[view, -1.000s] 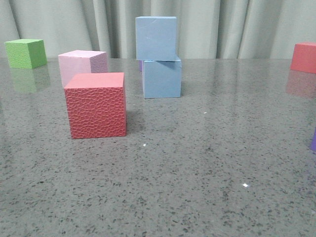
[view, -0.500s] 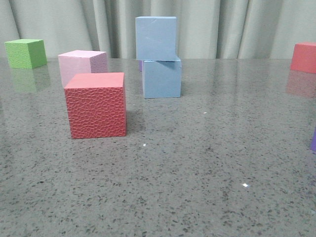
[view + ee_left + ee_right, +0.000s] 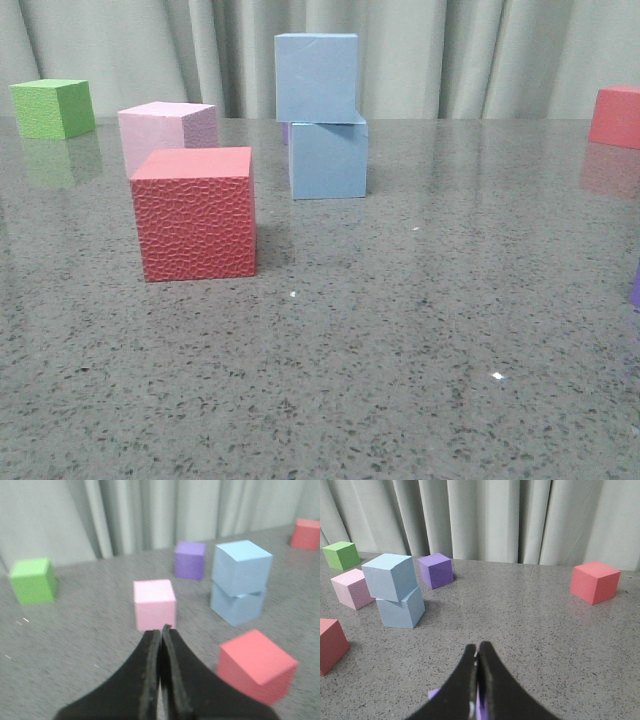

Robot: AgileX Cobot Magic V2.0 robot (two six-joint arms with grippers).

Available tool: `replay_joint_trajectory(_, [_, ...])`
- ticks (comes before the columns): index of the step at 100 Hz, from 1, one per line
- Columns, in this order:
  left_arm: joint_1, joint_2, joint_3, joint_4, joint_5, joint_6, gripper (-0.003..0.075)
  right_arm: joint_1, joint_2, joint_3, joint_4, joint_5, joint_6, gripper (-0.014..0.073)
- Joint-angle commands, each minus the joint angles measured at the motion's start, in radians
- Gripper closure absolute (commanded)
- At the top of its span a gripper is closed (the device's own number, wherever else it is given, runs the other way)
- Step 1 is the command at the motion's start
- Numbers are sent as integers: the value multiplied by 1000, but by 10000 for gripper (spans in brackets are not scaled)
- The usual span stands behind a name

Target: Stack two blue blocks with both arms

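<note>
The two pale blue blocks stand stacked at the back middle of the table. The upper blue block point(image 3: 316, 77) sits on the lower blue block point(image 3: 328, 158), shifted slightly left and twisted a little. The stack also shows in the left wrist view point(image 3: 241, 566) and the right wrist view point(image 3: 390, 576). My left gripper point(image 3: 161, 629) is shut and empty, well back from the stack. My right gripper point(image 3: 477, 646) is shut and empty, also far from the stack. Neither gripper shows in the front view.
A red cube point(image 3: 195, 212) stands front left of the stack, with a pink cube point(image 3: 165, 130) behind it. A green cube point(image 3: 52, 107) is at the far left, another red cube point(image 3: 615, 115) at the far right. A purple cube point(image 3: 436, 570) is behind the stack. Another purple cube point(image 3: 434, 694) lies under my right gripper.
</note>
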Motion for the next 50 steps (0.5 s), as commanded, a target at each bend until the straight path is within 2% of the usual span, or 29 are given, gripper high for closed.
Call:
replay_joint_trajectory(1, [68, -41, 22, -45, -148, 100, 739, -6, 10, -20, -29, -78, -1, 662])
replay_joint_trajectory(9, [138, -98, 75, -104, -173, 161, 739, -6, 10, -20, -29, -78, -1, 662])
replay_joint_trajectory(31, [327, -251, 234, -133, -193, 165, 739, -6, 10, -20, -29, -79, -1, 662])
replay_joint_trajectory(50, [425, -368, 380, -133, -252, 184, 739, -6, 10, -20, -29, -79, -1, 662])
